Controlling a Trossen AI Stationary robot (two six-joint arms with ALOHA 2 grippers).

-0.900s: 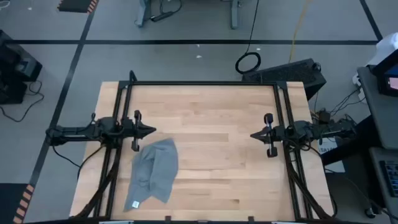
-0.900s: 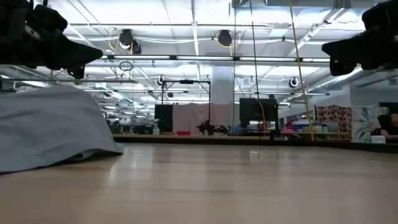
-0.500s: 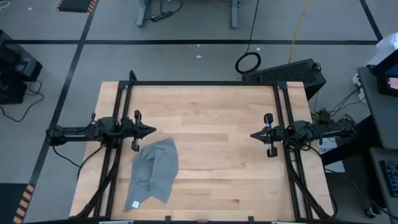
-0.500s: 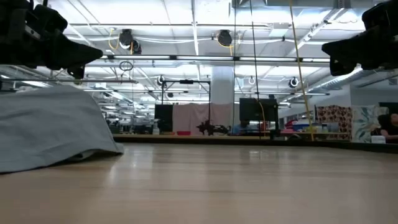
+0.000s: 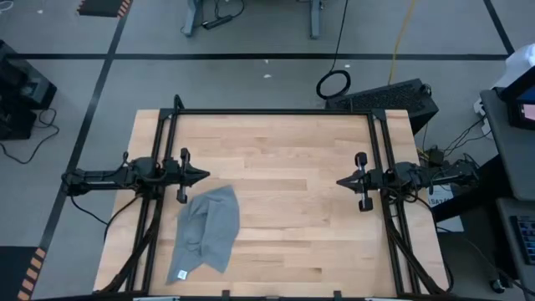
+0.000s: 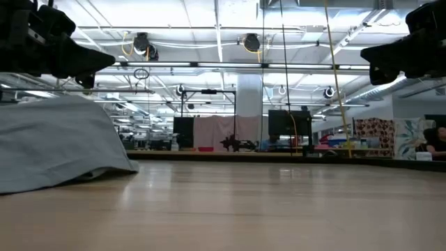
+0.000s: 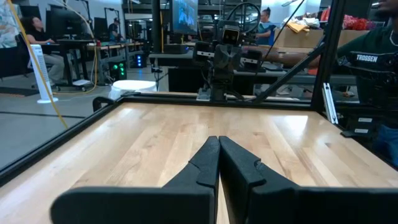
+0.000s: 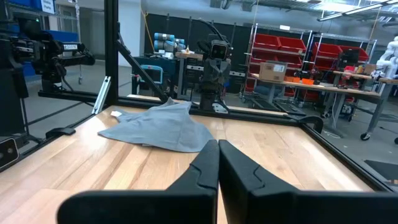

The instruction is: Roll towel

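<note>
The grey towel (image 5: 206,232) lies crumpled on the wooden table (image 5: 284,150) at its near left, a small white tag (image 5: 180,273) at its near end. It also shows in the right wrist view (image 8: 163,129) and the low view (image 6: 56,143). My left gripper (image 5: 206,176) is shut and hovers above the table at the left side, just beyond the towel's far edge, touching nothing. My right gripper (image 5: 339,181) is shut and hovers at the table's right side, far from the towel. Both fingertip pairs show closed in the wrist views (image 7: 218,140) (image 8: 217,144).
A black frame (image 5: 276,112) runs around the table's edges. Bare wood lies between the two grippers and to the towel's right. People sit at desks in the room beyond the table (image 7: 43,43).
</note>
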